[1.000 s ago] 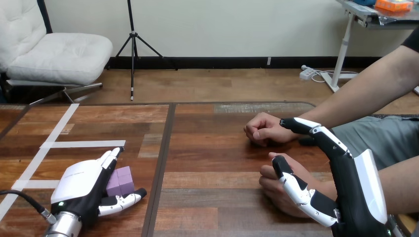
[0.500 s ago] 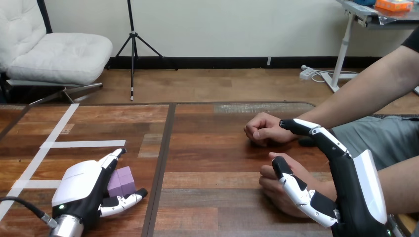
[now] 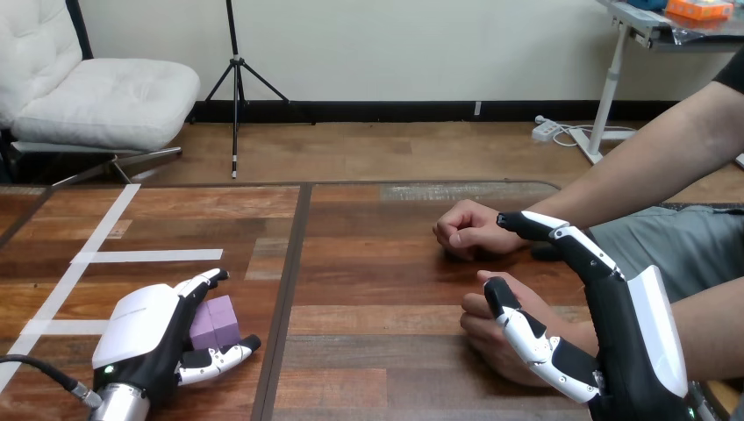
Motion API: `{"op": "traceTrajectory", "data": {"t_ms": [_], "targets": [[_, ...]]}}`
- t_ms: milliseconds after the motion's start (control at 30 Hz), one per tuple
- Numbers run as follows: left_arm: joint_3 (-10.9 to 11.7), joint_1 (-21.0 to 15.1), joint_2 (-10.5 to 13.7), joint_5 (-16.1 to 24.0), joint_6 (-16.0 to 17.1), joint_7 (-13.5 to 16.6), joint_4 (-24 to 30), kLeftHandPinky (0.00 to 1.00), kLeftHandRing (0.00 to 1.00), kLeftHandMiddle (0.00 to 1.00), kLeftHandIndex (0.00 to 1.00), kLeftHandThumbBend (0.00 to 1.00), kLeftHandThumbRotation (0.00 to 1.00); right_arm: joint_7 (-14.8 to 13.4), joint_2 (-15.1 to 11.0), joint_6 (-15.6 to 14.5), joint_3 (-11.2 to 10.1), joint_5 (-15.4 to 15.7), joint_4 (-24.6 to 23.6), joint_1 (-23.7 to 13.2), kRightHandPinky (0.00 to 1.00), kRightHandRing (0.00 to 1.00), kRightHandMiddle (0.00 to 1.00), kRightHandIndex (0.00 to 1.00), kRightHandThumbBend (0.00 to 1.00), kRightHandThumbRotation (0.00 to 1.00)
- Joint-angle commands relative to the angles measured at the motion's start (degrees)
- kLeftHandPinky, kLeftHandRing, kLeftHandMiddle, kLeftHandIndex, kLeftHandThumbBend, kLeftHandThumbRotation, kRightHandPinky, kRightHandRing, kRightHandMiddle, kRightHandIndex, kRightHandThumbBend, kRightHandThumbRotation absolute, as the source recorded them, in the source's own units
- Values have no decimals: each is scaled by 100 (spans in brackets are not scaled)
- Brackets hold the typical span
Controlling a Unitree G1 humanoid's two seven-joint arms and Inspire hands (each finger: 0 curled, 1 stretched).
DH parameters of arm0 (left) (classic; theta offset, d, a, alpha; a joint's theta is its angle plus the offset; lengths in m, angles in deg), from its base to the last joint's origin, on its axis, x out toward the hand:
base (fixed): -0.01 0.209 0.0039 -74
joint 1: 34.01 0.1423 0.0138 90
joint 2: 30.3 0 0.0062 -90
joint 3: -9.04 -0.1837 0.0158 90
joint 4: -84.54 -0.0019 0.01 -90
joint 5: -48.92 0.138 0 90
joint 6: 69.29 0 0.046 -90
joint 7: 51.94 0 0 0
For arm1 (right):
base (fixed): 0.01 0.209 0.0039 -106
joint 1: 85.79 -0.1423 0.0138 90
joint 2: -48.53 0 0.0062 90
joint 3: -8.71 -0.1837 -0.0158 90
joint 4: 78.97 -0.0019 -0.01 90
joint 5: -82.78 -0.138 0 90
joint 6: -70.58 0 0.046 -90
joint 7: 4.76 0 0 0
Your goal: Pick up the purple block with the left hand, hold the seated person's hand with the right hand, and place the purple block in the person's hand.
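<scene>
The purple block (image 3: 216, 322) lies on the wooden table (image 3: 368, 263) at the near left. My left hand (image 3: 140, 338) is laid over its left side, fingers (image 3: 203, 282) slightly bent along it and thumb (image 3: 221, 357) by its near edge, not closed on it. At the near right my right hand (image 3: 627, 342) is open. Its slightly bent fingers (image 3: 561, 241) reach toward the person's far fist (image 3: 469, 230). Its thumb (image 3: 518, 329) hovers above the person's near hand (image 3: 491, 346), which rests on the table between thumb and fingers.
White tape lines (image 3: 145, 256) cross the table's left part. A dark seam (image 3: 289, 289) splits the tabletop down the middle. Both of the person's forearms come in from the right, the far one (image 3: 649, 167) above the table's right edge.
My left hand has sunk a little toward me, and its fingertips have bent down closer round the purple block. My right hand and the person's hands have not moved.
</scene>
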Motion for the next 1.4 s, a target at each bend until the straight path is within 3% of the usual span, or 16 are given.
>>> {"op": "traceTrajectory", "data": {"t_ms": [0,367,633,933,1367], "targets": [[-10,-430,-77,-100,118,154,-42,71,79,83,85,61,49,1,-78,27,-42,-66,-346,-228,71,78,77,74,40,43],[15,-421,-124,-109,238,412,-103,66,74,78,80,61,43,28,-82,-7,-36,-75,-361,-222,71,78,77,73,40,43],[69,-413,-184,-186,354,553,-172,57,64,69,73,60,27,43,-92,-11,-41,-65,-356,-224,71,78,77,74,40,43],[143,-398,-254,-400,344,406,-213,43,49,58,65,57,12,44,-94,29,-51,-70,-323,-241,71,78,76,73,39,42],[97,-361,-266,-548,380,343,-228,40,47,55,58,58,5,78,-85,-49,-49,-51,-389,-201,71,78,76,73,40,42]]}}
